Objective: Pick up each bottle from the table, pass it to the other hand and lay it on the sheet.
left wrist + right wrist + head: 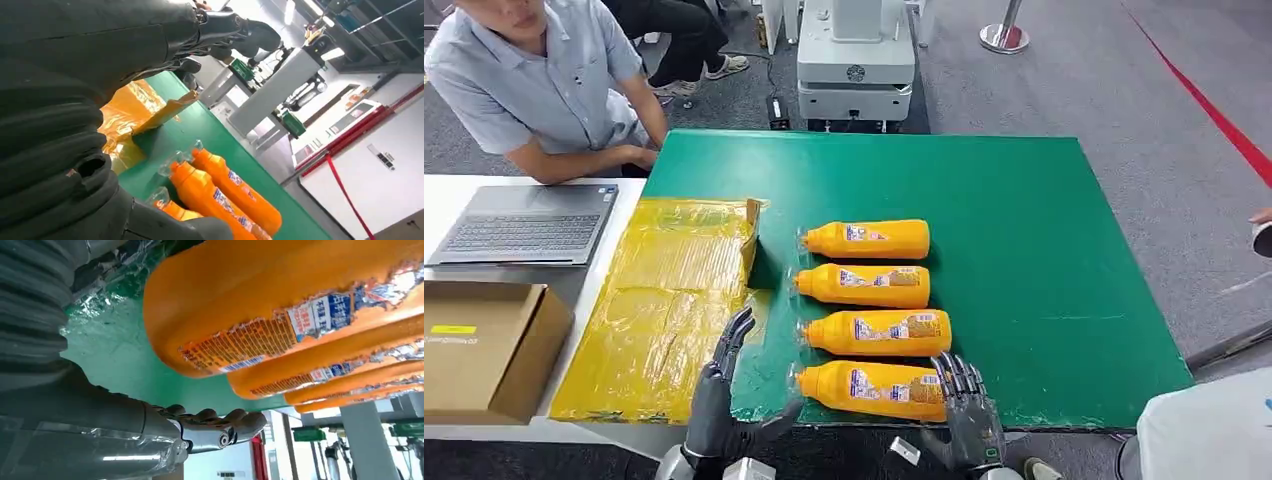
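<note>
Fingers of the right hand lie spread and empty at the base end of the nearest bottle, just touching or just short of it; the left hand stands open beside that bottle's cap end, over the near edge of the yellow sheet. Step in hand appears to be the first pickup: three more bottles lie beyond, none on the sheet, so the next move calls for closing around the bottle body. Label print is too small to read.

Glossy orange plastic bottles lie on a matt green mat; the yellow sheet is crinkly, shiny film; the box is cardboard.
</note>
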Robot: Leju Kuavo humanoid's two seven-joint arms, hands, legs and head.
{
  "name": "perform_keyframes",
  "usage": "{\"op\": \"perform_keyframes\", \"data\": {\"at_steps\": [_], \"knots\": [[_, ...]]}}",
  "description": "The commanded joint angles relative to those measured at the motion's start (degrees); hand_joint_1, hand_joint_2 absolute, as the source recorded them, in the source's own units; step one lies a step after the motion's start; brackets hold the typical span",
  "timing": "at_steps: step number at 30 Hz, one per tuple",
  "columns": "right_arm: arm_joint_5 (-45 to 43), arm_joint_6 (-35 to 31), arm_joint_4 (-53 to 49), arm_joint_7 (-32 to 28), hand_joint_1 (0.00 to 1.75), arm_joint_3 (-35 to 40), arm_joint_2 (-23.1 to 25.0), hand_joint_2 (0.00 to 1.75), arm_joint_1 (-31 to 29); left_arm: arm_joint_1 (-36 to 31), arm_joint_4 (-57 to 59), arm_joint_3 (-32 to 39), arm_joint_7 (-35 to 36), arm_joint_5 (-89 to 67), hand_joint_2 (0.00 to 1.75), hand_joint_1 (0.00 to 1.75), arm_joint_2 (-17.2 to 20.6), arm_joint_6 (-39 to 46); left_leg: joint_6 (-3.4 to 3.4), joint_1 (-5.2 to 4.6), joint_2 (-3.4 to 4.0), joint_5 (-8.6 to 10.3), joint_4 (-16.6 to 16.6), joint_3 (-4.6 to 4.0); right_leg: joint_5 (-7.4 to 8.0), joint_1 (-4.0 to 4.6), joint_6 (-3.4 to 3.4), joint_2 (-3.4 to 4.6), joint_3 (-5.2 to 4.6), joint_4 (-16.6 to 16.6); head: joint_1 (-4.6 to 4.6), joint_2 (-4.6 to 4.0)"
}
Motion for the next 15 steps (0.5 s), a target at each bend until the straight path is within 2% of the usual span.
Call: {"op": "perform_keyframes", "data": {"at_steps": [1, 15], "knots": [[-0.7, -2.2, 1.1, 0.5, 0.0, 1.5, -0.6, 1.75, -2.6, -1.6, -1.1, -1.0, 0.4, -0.1, 1.75, 0.0, -0.2, -0.2, 0.0, 0.0, 0.0, 0.0, 0.0, 0.0, 0.0, 0.0, 0.0, 0.0, 0.0, 0.0, 0.13, 0.0], [-0.4, -2.6, 1.8, 0.6, 0.0, 3.0, -0.2, 1.75, -4.1, -1.8, -0.7, -0.9, 0.4, -0.4, 1.75, 0.0, -0.2, -0.8, 0.0, 0.0, 0.0, 0.0, 0.0, 0.0, 0.0, 0.0, 0.0, 0.0, 0.0, 0.0, 0.04, 0.0]]}}
